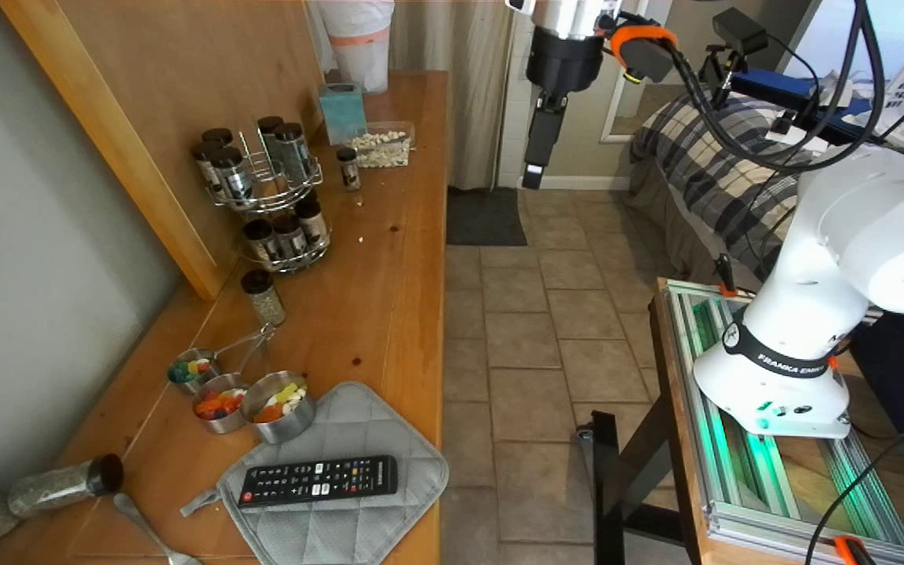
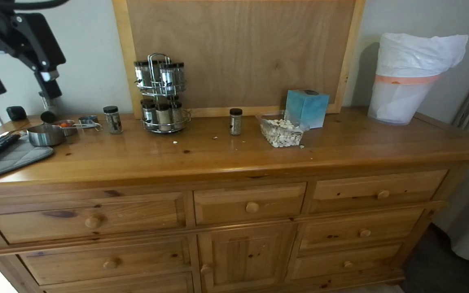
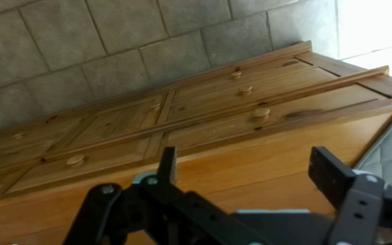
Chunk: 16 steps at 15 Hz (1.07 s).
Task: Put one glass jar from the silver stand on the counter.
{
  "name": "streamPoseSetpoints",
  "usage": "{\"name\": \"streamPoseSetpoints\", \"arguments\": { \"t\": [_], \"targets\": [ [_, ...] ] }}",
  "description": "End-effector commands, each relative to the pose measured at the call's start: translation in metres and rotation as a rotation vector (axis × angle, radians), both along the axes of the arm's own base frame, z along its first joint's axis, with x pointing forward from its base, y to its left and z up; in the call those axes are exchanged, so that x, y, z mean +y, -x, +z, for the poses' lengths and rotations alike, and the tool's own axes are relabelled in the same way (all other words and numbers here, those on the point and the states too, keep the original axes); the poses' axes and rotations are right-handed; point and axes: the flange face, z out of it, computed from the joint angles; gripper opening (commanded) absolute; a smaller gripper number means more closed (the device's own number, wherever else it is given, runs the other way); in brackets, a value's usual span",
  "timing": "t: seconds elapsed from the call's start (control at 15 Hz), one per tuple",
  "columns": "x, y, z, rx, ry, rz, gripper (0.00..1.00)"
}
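Observation:
The silver stand (image 1: 267,205) is a chrome two-tier rack near the back board, also seen in an exterior view (image 2: 164,131). It holds several glass jars with dark caps, such as an upper one (image 1: 232,176) and a lower one (image 2: 163,115). Another jar (image 1: 264,298) stands on the wooden counter (image 1: 389,314) beside the stand. One more (image 2: 235,122) stands near the clear box. My gripper (image 1: 532,176) is raised, away from the stand. In the wrist view, the gripper (image 3: 243,163) is open and empty, with the counter's edge and the floor below; the stand is out of view there.
Two jars (image 1: 60,486) lie by the wall. Measuring cups (image 1: 279,408) with candy, a grey pad (image 1: 342,463) and a remote (image 1: 318,480) occupy the near end. A clear box of white pieces (image 2: 281,132), a blue tissue box (image 2: 307,108) and a lined bin (image 2: 401,97) stand beyond.

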Motion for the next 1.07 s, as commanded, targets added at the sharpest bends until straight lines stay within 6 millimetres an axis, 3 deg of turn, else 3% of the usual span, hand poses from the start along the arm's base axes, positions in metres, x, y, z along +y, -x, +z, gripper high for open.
{"name": "streamPoseSetpoints", "arguments": {
  "t": [0.0, 0.73, 0.8, 1.0],
  "targets": [
    [-0.015, -0.044, 0.013, -0.059, 0.019, -0.025, 1.00],
    [-0.053, -0.146, 0.059, -0.246, 0.069, 0.201, 1.00],
    [-0.049, -0.125, 0.053, -0.225, 0.075, 0.157, 1.00],
    [-0.051, -0.129, 0.050, -0.220, 0.075, 0.161, 1.00]
  ]
}}
